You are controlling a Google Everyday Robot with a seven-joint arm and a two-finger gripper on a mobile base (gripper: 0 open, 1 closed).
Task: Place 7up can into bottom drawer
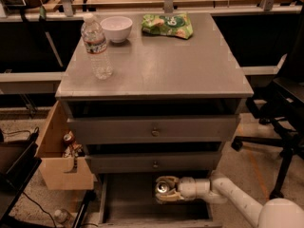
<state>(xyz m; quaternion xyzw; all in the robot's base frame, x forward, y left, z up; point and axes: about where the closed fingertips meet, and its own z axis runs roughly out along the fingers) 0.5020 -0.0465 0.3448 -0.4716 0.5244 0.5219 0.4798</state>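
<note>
The 7up can [162, 187] is held in the hand [164, 190], with both fingers closed against its sides and its silver top turned upward. The hand is low inside the open bottom drawer [128, 201], just beneath the front of the middle drawer [155, 164]. Bare grey drawer floor is seen beneath the hand and beyond its fingertips (how far the can's base stands off that floor cannot be told). For the step to be done well, the can should be kept upright and lowered straight down until its base is borne by the floor. Only then should the fingers be parted. When the hand is drawn back, the front overhanging it should be cleared, lest the can be tipped.
</note>
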